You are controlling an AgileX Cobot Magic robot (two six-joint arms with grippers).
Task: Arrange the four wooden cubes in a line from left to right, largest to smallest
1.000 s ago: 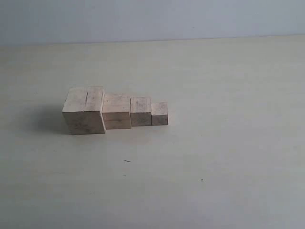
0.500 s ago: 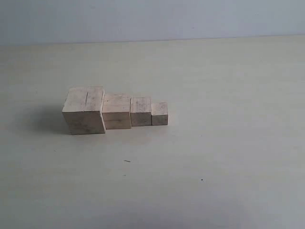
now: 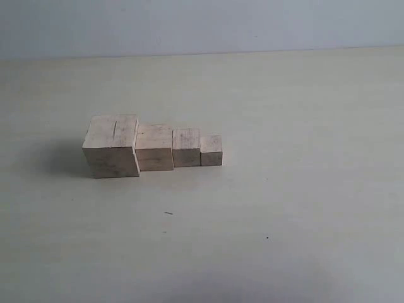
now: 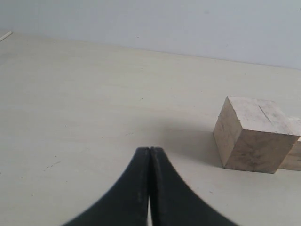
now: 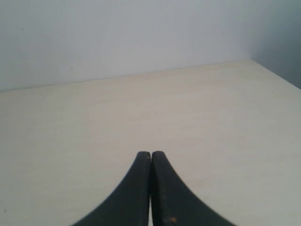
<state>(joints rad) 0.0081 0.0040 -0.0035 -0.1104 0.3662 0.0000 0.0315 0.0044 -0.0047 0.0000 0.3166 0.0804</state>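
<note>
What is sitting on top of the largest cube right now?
Nothing. The largest cube has a bare top face in both the exterior and left wrist views, showing only a dark line in the wood. Its underside rests on the table and cannot be seen.

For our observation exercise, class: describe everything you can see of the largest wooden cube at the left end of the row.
The largest cube is pale, unpainted-looking wood with faint grain, grey scuffs on its sides and a thin dark line across its top face. It sits flat on the cream table, at the left end of the row, casting a shadow to its left. Its right side appears to abut the second-largest cube; nothing else touches it.
</note>
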